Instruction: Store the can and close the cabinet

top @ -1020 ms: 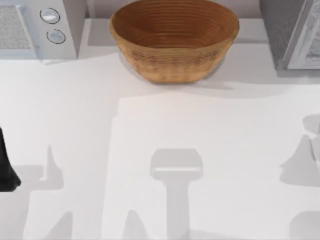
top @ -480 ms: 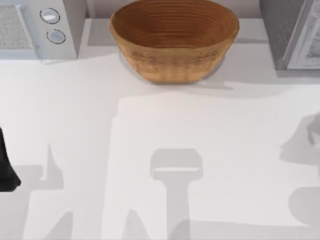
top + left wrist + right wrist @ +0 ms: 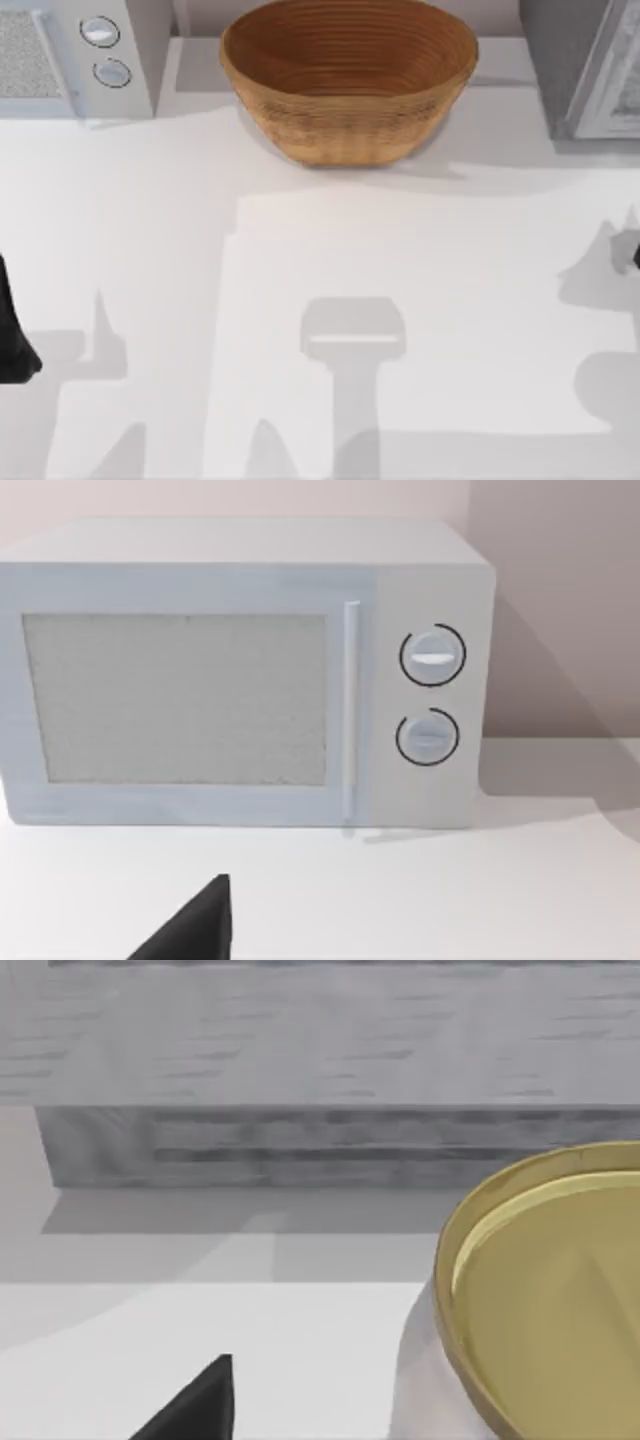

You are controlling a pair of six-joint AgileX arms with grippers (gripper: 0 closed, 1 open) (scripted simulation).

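Note:
The can (image 3: 540, 1300) has a gold lid and a pale body. In the right wrist view it stands upright and very close, just beside a black part of my right gripper (image 3: 200, 1410); whether it is held is hidden. The cabinet (image 3: 330, 1080) is grey wood and lies straight ahead of that gripper. From above, the cabinet (image 3: 580, 60) is at the back right with its drawer pulled out. My right arm (image 3: 636, 255) is a dark sliver at the right edge. My left arm (image 3: 12, 335) is parked at the left edge.
A brown wicker basket (image 3: 348, 75) sits at the back middle. A white microwave (image 3: 70, 55) with two dials stands at the back left, and its door (image 3: 190, 700) faces the left wrist camera. Arm shadows cross the white table (image 3: 320, 250).
The right arm's shadow at the table's right side has slid toward the cabinet, and a dark sliver of that arm now shows at the right edge. The left arm has not moved.

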